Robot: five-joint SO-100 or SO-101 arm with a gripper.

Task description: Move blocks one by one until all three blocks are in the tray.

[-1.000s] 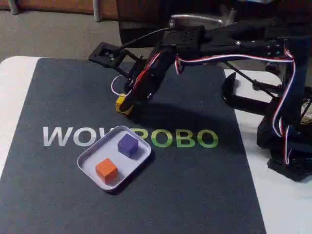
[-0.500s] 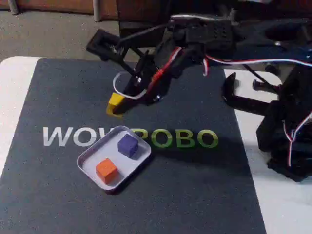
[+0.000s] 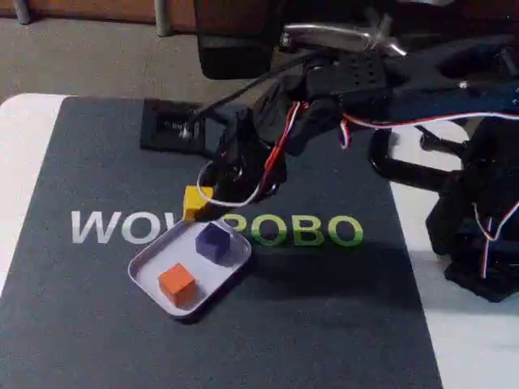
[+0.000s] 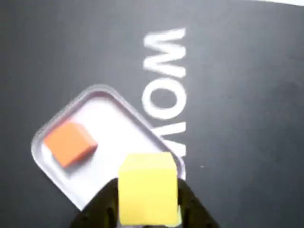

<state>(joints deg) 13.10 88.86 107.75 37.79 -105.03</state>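
Lying nearest in the fixed view, the orange block [image 3: 177, 282] is seen inside the pale tray [image 3: 143, 262], with the purple block [image 3: 213, 241] beyond it in the same tray. Just past the tray's far rim, the yellow block [image 3: 195, 202] is held between the jaws of the gripper [image 3: 200, 204], above the dark mat [image 3: 105, 162] with its WOWROBO lettering [image 3: 97, 227]. Farther back and to the right, the black arm [image 3: 357, 81] is seen over the white tabletop [image 3: 20, 154].
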